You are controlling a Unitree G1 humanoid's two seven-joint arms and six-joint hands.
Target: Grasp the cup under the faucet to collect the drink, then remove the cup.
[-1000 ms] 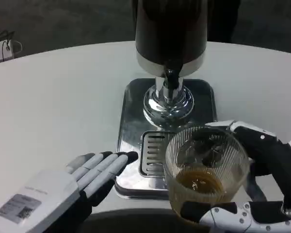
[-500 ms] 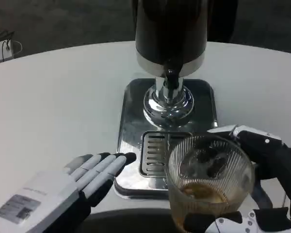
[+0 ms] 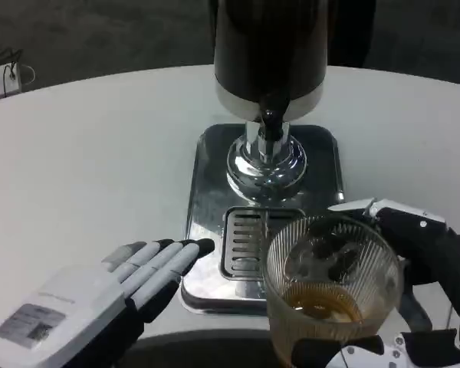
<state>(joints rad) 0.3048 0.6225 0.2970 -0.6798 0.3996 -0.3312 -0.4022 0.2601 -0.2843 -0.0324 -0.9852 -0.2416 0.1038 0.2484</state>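
the right hand (image 3: 414,299) grips the ribbed clear cup (image 3: 331,295), fingers wrapped around its wall, and holds it upright near the front right corner of the steel drip tray (image 3: 207,192), in front of the slotted grate (image 3: 241,241) and clear of the faucet (image 3: 271,123); amber drink sits in the bottom of the cup. the left hand (image 3: 100,295) holds nothing, its fingers extended and slightly apart, held above the white table (image 3: 92,153) with fingertips (image 3: 203,247) toward the tray's front left edge.
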